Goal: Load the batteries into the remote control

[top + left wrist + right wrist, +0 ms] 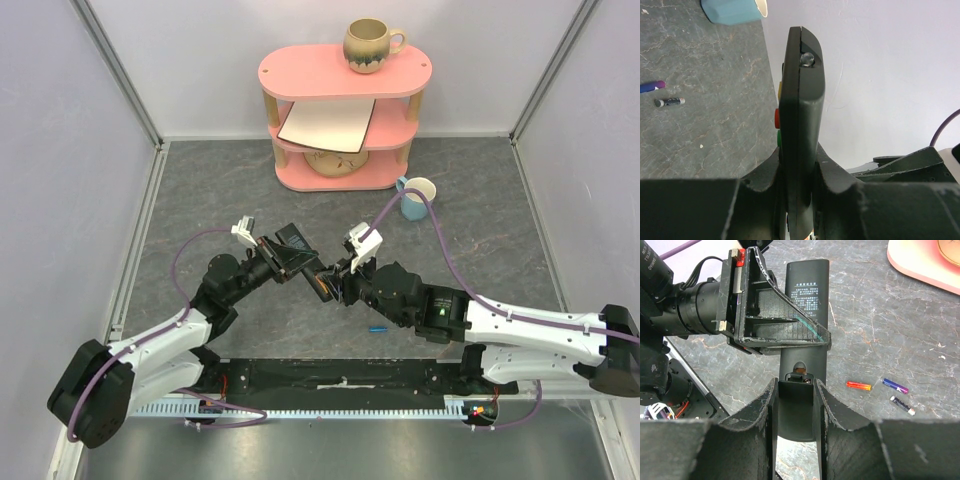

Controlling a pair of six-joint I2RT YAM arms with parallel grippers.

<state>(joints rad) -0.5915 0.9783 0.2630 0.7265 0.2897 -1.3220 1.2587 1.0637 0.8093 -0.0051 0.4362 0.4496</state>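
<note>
Remote control [800, 100] is held off the surface above its middle, clamped edge-on in the left gripper [799, 175]. Right gripper [796, 390] sits at its open compartment end with jaws narrow; I cannot tell whether they grip. Loose batteries [859, 385] lie toward the near edge.

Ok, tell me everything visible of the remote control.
The remote control is a slim black plastic bar, held off the table. The left claw clamps its middle, edge-on; yellow, red and green buttons show on one face, a clear bulb at the tip. Its back bears white print and a small opening near the end that the right claw brackets.
</note>
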